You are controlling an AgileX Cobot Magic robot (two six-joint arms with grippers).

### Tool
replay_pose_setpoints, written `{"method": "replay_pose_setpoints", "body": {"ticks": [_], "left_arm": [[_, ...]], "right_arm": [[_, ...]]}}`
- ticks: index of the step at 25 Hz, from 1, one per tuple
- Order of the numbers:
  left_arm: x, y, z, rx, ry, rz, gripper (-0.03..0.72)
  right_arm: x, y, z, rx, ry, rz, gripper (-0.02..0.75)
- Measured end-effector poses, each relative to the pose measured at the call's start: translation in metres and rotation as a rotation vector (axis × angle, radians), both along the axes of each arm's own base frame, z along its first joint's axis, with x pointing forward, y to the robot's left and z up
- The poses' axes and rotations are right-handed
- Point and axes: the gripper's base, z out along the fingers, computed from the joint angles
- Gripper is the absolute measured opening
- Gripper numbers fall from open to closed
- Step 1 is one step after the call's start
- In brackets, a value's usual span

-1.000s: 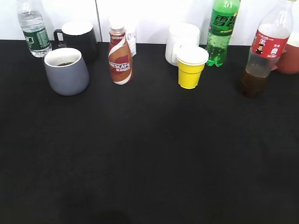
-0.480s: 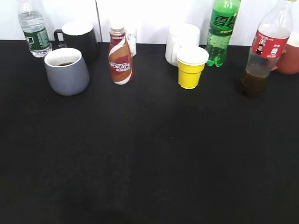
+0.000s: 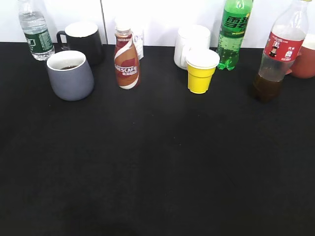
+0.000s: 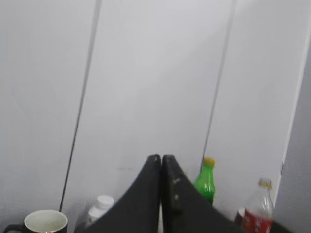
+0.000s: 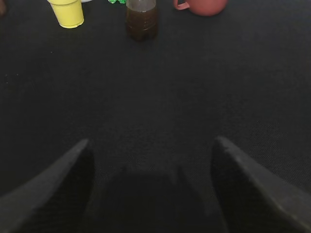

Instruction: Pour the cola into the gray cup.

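The cola bottle (image 3: 276, 54) stands upright at the back right of the black table, with a little dark liquid at its bottom and a red label. It also shows in the right wrist view (image 5: 141, 18) and the left wrist view (image 4: 256, 213). The gray cup (image 3: 70, 75) sits at the back left with some dark liquid inside. Neither gripper shows in the exterior view. My left gripper (image 4: 161, 158) is shut and empty, raised and facing the white wall. My right gripper (image 5: 150, 143) is open and empty, low over the table in front of the cola bottle.
Along the back stand a water bottle (image 3: 35, 30), a black mug (image 3: 83, 40), a Nescafe bottle (image 3: 126, 60), a white mug (image 3: 191, 42), a yellow cup (image 3: 201, 71), a green soda bottle (image 3: 234, 30) and a reddish mug (image 3: 305, 59).
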Motion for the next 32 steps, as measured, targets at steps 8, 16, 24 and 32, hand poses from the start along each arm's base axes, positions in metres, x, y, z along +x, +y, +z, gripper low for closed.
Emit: {"method": "replay_pose_setpoints", "body": {"ticks": [8,16,24,32], "left_arm": [[-0.007,-0.016,-0.013,0.238,0.023,-0.15,-0.007],[0.004,0.028,-0.012,0.202,0.08,0.407,-0.007],[0.001,0.069,-0.024,-0.534,0.314,0.715,-0.007],[0.002,0.064,-0.032,-0.373,0.404,0.704,-0.007]], "right_arm": [[0.0,0.0,0.0,0.0,0.001,0.0,0.566],[0.0,0.0,0.0,0.0,0.001,-0.001,0.566],[0.0,0.0,0.0,0.0,0.001,-0.001,0.566],[0.0,0.0,0.0,0.001,0.001,-0.001,0.566]]}}
